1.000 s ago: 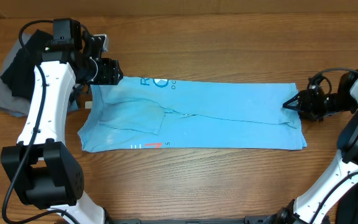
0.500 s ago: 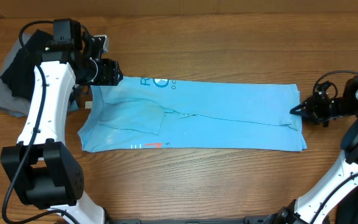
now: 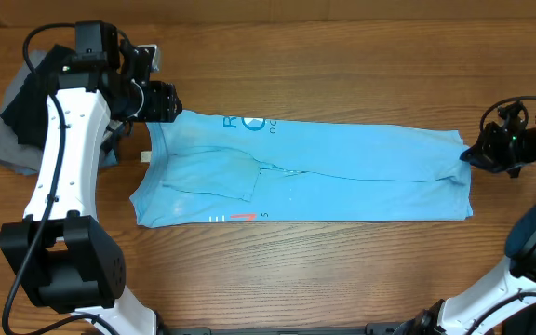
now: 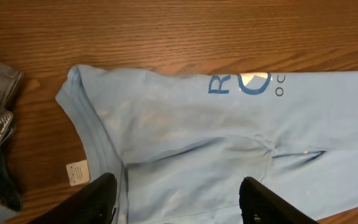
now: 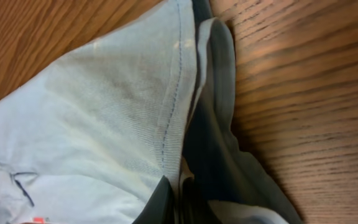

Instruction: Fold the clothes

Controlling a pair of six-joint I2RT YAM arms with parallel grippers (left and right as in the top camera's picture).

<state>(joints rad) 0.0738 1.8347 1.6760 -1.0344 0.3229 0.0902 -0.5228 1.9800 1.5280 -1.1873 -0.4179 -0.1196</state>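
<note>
- Light blue T-shirt laid out as a long band across the middle of the table, with printed lettering near its far-left corner and a small white tag poking out at its left end.
- Right gripper clenched on the T-shirt's right end, close to the table's right edge; in the wrist view, fingers pinched together by the stitched hem, layers of cloth bunched there.
- Left gripper released, jaws spread wide, hovering over the T-shirt's far-left corner, grasping nothing.
- Black and grey garments heaped by the table's left edge, just left of the T-shirt.
</note>
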